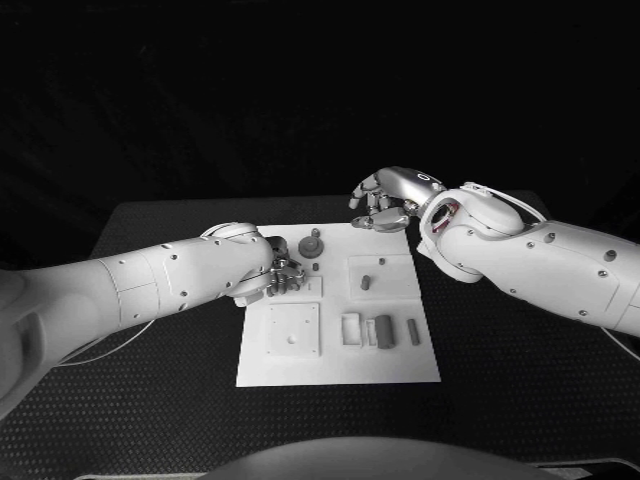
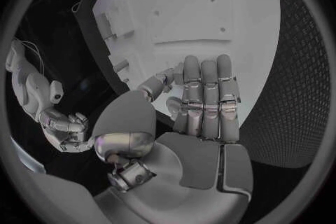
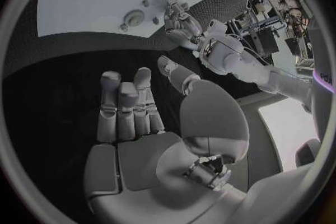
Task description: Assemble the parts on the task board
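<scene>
Head view: white rectangular task board [image 1: 338, 368] flat on the black textured table [image 1: 147, 400]. Left silver many-fingered hand [image 1: 280, 279] low over the board's left edge, fingers pointing onto the plate beside a shallow square recess. Just beyond those fingers, a small dark round part with a knob [image 1: 313, 245] standing on the board. Nearer the robot from that hand, a raised white square block [image 1: 287, 329], and to its right a row of small upright grey parts [image 1: 385, 330]. Right silver many-fingered hand [image 1: 387, 203] raised at the board's far right corner, fingers loosely curled, nothing seen between them.

Left wrist view: left hand [image 2: 206, 103] with fingers straight and side by side, thumb bent apart, resting on or just above the white board [image 2: 203, 5]; contact cannot be told. Most likely a small part held. Right hand [image 2: 66, 131] off the board's edge, over black table.

Right wrist view: right hand [image 3: 129, 106] with fingers extended together, thumb off to the side, empty, hanging over the black table [image 3: 49, 89] short of the board [image 3: 91, 5]. Round knobbed part [image 3: 133, 17] on the board beyond the fingertips, left hand [image 3: 178, 19] beside it.
</scene>
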